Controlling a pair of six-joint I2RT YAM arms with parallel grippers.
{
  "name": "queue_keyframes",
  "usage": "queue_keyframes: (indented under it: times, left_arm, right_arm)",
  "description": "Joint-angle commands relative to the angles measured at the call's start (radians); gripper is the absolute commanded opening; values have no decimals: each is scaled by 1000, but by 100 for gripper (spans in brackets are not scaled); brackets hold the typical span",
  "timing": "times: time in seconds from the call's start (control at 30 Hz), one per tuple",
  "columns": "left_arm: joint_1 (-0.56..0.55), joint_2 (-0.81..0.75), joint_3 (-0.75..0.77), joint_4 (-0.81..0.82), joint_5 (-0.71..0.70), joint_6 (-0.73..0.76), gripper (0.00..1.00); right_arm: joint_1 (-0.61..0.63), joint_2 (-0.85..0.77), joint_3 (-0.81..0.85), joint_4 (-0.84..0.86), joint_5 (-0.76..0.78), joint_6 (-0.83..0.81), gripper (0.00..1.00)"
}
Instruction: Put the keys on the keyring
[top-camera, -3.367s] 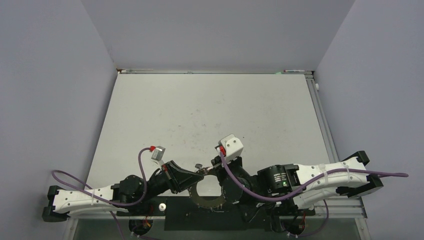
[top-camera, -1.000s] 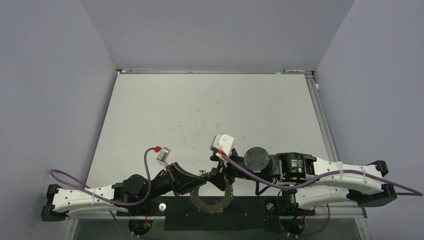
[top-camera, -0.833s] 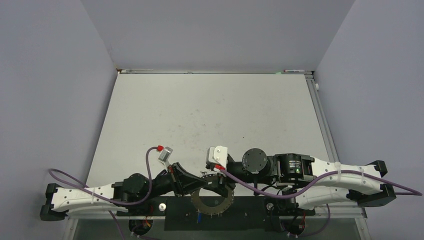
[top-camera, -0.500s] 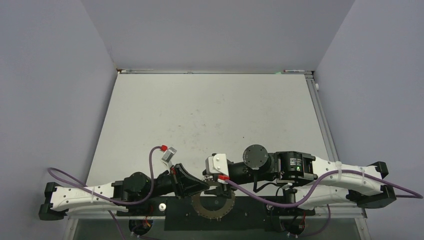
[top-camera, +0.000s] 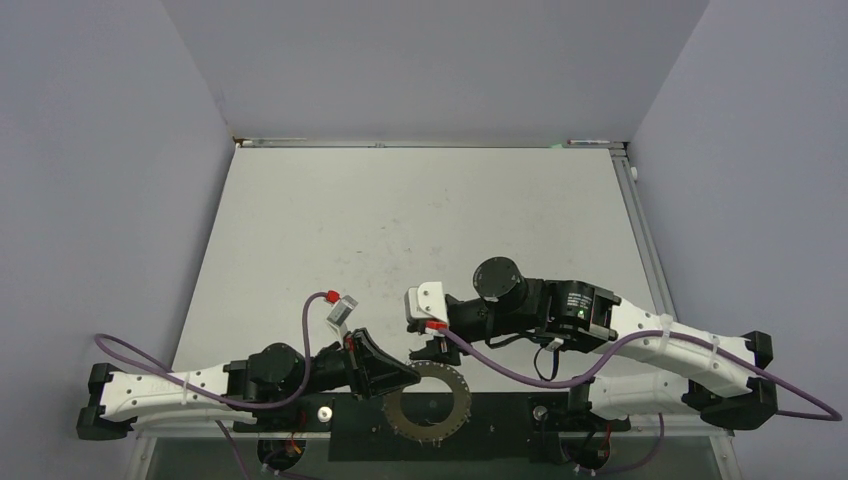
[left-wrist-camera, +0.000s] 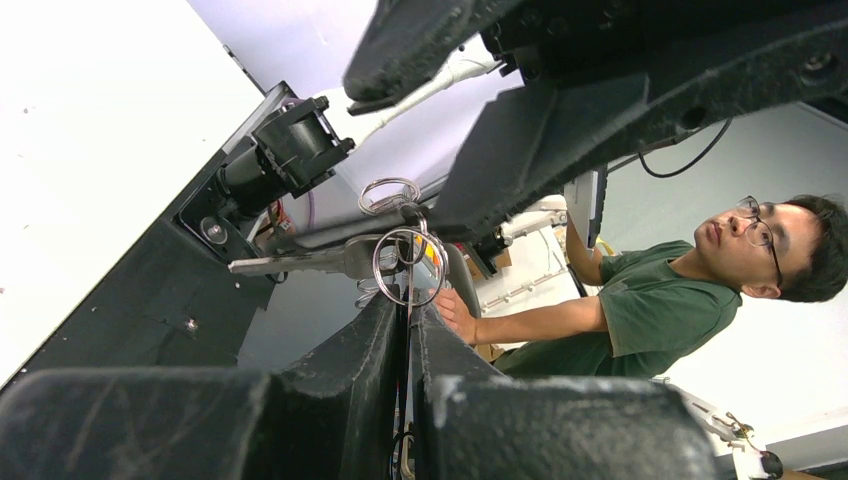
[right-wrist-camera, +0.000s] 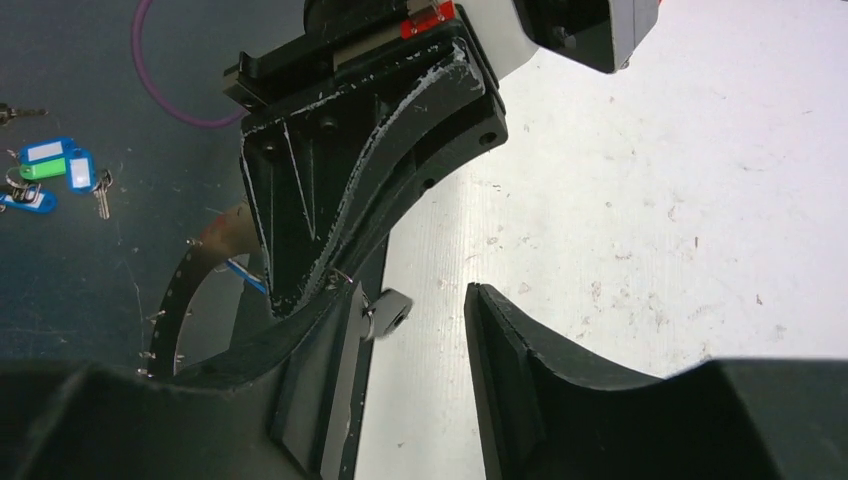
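Observation:
The keyring (top-camera: 461, 407), a flat grey disc with small wire loops on its rim, sits at the table's near edge. My left gripper (top-camera: 407, 378) is shut on its left rim. In the left wrist view the thin rim runs edge-on between the shut fingers (left-wrist-camera: 372, 340), with wire loops (left-wrist-camera: 409, 266) and a silver key (left-wrist-camera: 300, 263) just past the left gripper (left-wrist-camera: 411, 312). My right gripper (top-camera: 432, 347) hovers just beyond the ring, open. In the right wrist view a grey key head (right-wrist-camera: 388, 312) lies beside the left finger of the right gripper (right-wrist-camera: 415, 302). A blue sliver (right-wrist-camera: 245, 275) shows by the keyring (right-wrist-camera: 195, 265).
The black mounting strip (top-camera: 520, 420) runs along the near edge under the ring. Blue and green key tags (right-wrist-camera: 45, 170) lie on the dark floor below the table. A person (left-wrist-camera: 700, 290) sits beyond the table's near side. The white tabletop (top-camera: 420, 230) stretches behind both arms.
The right arm has swung and pulled its wrist back toward the table's middle, and its jaws have widened. The keyring now shows whole. The left gripper has moved toward the table's near edge, still shut.

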Motion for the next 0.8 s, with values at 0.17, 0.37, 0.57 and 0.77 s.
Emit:
queue_keyframes:
  times: [0.17,0.37,0.57,0.77]
  left_arm:
    - [-5,-1,51,68,36,-2,0]
    - [-5,4,53,68,44,-2,0]
    - [-5,19,57,77,48,-2,0]
    - [-5,28,61,80,50,-1,0]
  right_arm:
    - [-85,-6,53,-24,-245,-64,43]
    - [-97,7,98,-49,-360,-87,44]
    - [-97,53,106,-78,-390,-94,40]
    - [-97,73,76,-73,-397,-91,37]
